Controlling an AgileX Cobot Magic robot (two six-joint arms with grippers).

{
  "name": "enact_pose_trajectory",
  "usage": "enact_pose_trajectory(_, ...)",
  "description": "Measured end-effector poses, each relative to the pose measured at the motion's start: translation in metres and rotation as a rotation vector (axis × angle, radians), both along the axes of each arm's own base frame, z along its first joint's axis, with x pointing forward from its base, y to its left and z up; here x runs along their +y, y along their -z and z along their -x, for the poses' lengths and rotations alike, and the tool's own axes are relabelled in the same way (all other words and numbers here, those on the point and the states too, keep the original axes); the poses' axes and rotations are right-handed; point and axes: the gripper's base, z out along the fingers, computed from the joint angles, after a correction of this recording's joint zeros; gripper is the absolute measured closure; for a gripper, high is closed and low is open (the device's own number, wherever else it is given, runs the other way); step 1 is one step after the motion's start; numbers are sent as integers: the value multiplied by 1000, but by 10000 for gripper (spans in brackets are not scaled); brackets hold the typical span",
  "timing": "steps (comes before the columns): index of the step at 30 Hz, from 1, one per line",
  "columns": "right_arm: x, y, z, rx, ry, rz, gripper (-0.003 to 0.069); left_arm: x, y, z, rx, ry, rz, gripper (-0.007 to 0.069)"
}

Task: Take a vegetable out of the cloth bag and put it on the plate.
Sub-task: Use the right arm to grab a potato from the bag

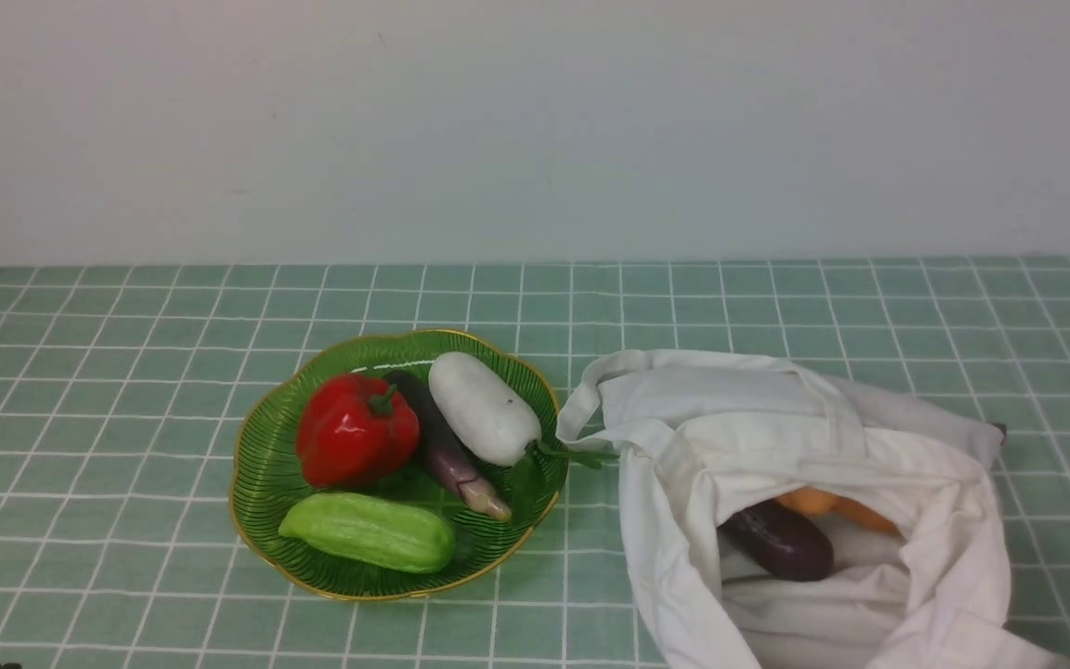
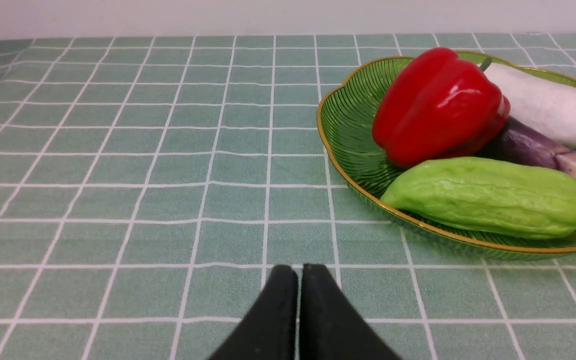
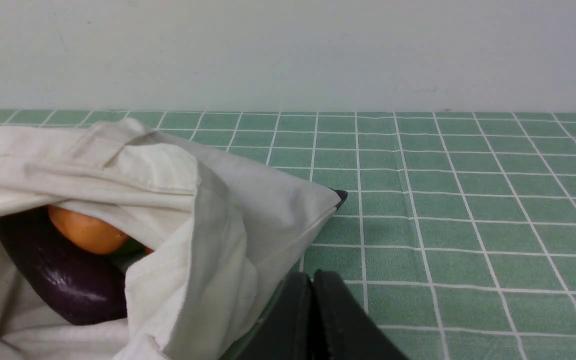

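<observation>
Cloth bag (image 1: 953, 483): open-mouthed, right of the plate (image 1: 252, 520).
Tan-brown vegetable: I can't make it out; probably inside the bag.
Plate: four other vegetables, no tan-brown one; transfer seemingly still to do.
Left gripper (image 2: 299, 272): closed, empty.
Right gripper (image 3: 312, 277): closed, empty, beside the bag.

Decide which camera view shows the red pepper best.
The left wrist view: the red pepper looks largest there, whole and sharp. The front view shows it whole but smaller; the right wrist view does not show it.
</observation>
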Motion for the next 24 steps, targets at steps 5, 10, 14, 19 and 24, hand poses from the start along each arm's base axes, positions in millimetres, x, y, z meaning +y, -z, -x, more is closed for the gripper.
enact_pose_trajectory(5,0,0,0,0,0,-2,673,0,0,0,0,0,0,632)
enact_pose_trajectory(10,5,0,0,5,9,-327,673,0,0,0,0,0,0,632)
enact_pose_trajectory(14,12,-2,0,26,11,-788,673,0,0,0,0,0,0,632)
enact_pose_trajectory(19,14,-6,0,1,7,-923,673,0,0,0,0,0,0,632)
enact_pose_trajectory(24,16,-43,6,-79,-86,-764,673,0,0,0,0,0,0,632)
